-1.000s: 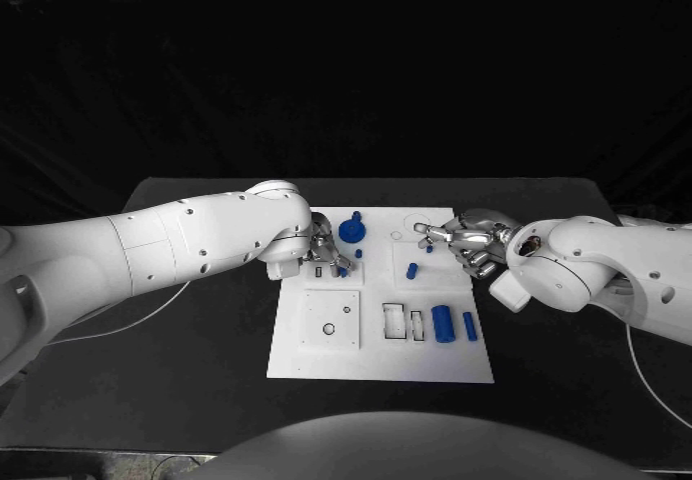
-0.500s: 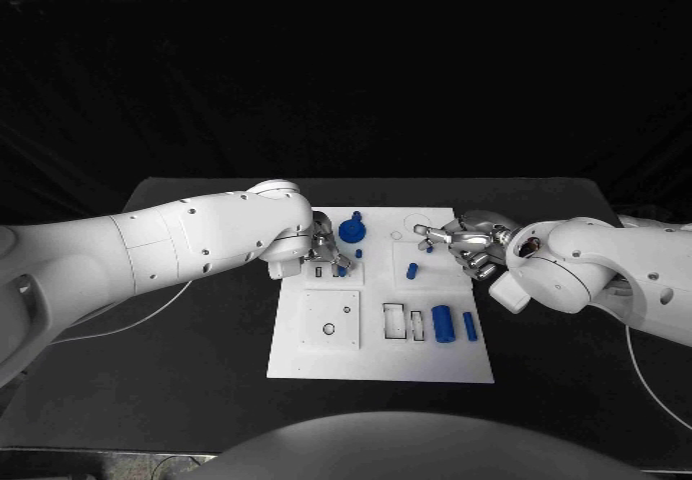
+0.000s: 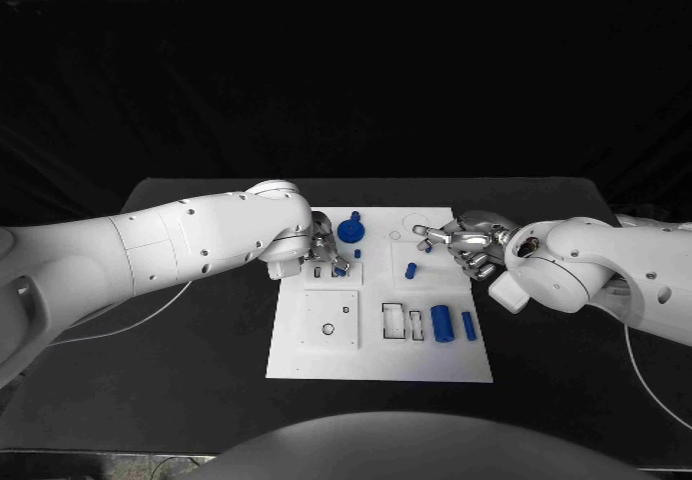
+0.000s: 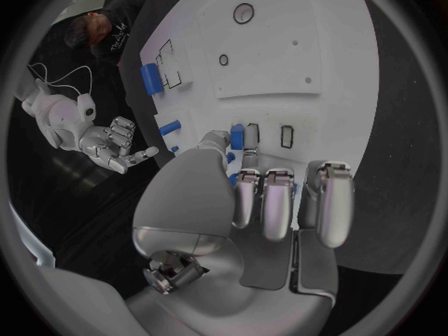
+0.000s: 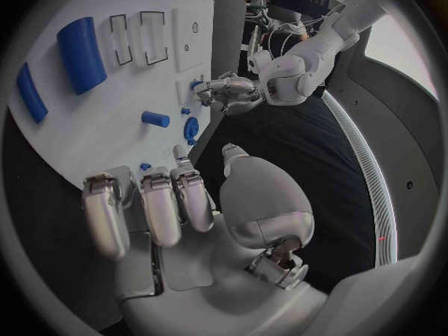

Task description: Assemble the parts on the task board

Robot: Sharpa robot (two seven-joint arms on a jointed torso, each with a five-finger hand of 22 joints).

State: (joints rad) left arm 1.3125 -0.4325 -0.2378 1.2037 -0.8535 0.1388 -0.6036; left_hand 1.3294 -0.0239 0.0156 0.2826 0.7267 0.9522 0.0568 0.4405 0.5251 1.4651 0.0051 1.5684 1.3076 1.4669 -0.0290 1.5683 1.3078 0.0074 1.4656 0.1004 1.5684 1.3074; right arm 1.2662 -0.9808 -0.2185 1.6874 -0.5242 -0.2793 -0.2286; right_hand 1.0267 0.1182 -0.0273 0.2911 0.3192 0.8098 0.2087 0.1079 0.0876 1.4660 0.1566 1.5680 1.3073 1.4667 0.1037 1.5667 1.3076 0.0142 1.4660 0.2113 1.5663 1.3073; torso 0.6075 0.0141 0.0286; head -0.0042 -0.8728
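At mid-table on the black table (image 3: 173, 400), the flat white task board (image 3: 382, 360) carries rectangular outlined recesses and smooth blue parts: a thick cylinder (image 3: 441, 323) beside a slimmer bar (image 3: 469, 325) at its right edge, a short peg (image 3: 411, 270) at centre, a round knobbed piece (image 3: 352, 232) near the far edge. Left hand (image 3: 326, 256) pinches a small blue part (image 4: 237, 136) between thumb and finger over the board's left side; right hand (image 3: 464, 244) hovers at the right edge, silver fingers apart, holding nothing
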